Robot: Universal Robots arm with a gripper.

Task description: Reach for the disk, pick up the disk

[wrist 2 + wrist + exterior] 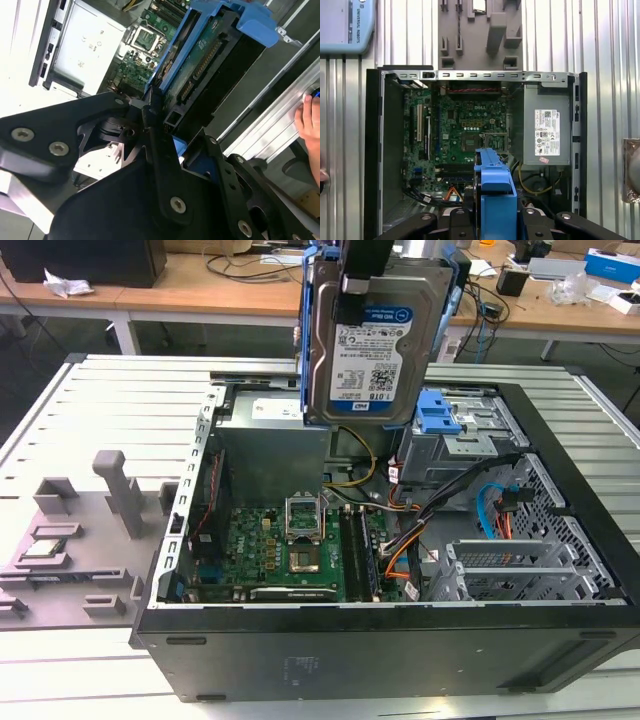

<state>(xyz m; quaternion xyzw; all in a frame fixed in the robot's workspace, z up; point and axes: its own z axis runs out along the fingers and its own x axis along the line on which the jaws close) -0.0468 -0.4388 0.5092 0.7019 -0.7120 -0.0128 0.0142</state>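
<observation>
The disk [368,345] hangs upright in the air above the open computer case [400,640]. Its silver face with the blue-and-white label is turned toward the exterior camera, and blue rails run along its sides. My gripper [362,280] is shut on its top edge. In the second wrist view the black fingers [150,120] clamp the disk [200,65] by its blue-railed edges, with the circuit-board side and connector showing. In the first wrist view the disk's blue rail [495,195] stands edge-on between the gripper [495,217] links, above the motherboard [465,135].
The case holds a motherboard [290,550], a grey power supply [547,130], cables and a metal drive cage with a blue latch [440,415]. A grey fixture with a small chip [45,548] lies at the exterior view's left. A person's hand [309,116] rests on the slatted table.
</observation>
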